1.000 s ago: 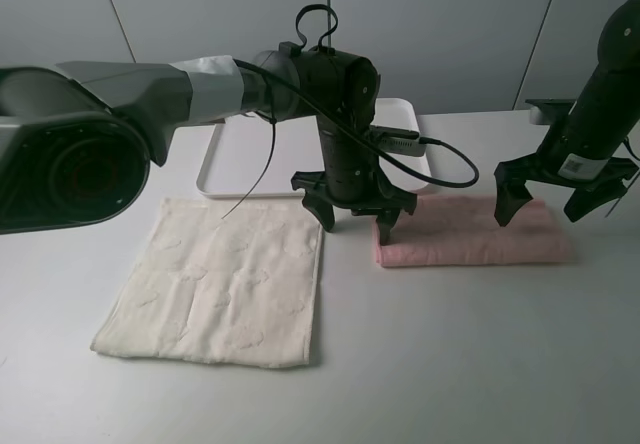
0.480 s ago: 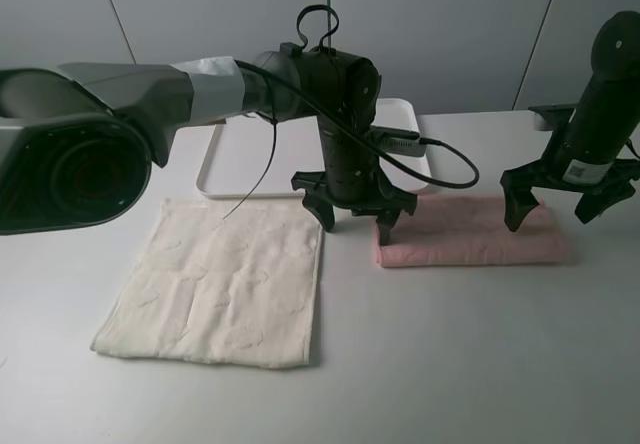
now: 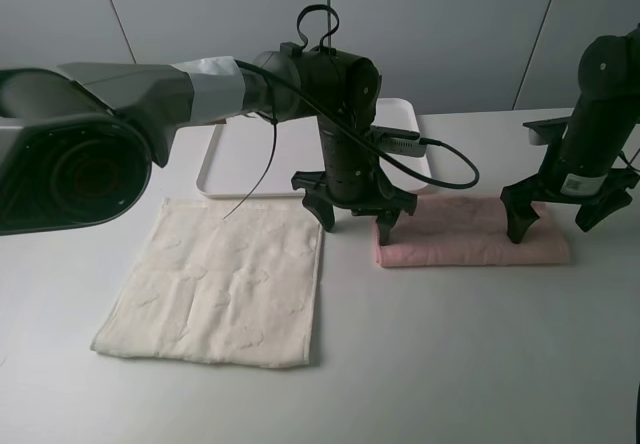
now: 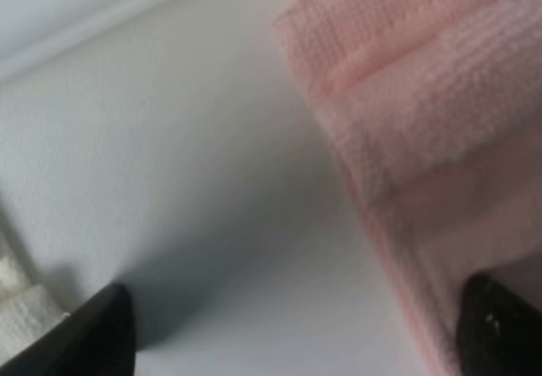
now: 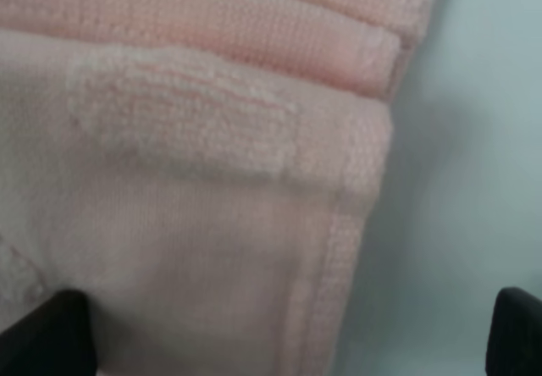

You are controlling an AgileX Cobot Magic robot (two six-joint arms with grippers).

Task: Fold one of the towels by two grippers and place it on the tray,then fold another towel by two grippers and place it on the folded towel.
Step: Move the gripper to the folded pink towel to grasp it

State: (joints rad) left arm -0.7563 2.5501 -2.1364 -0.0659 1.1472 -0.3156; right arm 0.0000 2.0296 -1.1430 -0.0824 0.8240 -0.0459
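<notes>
A pink towel, folded into a long strip, lies on the table right of centre. A cream towel lies flat at the left. The white tray stands behind it. My left gripper is open and low over the pink towel's left end, one finger on the towel and one on the table beside it. The left wrist view shows that towel end between the open fingertips. My right gripper is open, down over the pink towel's right end, straddling its edge.
The left arm's black cable loops over the tray's right side. A corner of the cream towel sits close to the left gripper. Bare table lies in front of both towels.
My right gripper has come down onto the right end of the pink towel. The left gripper and both towels have not moved.
</notes>
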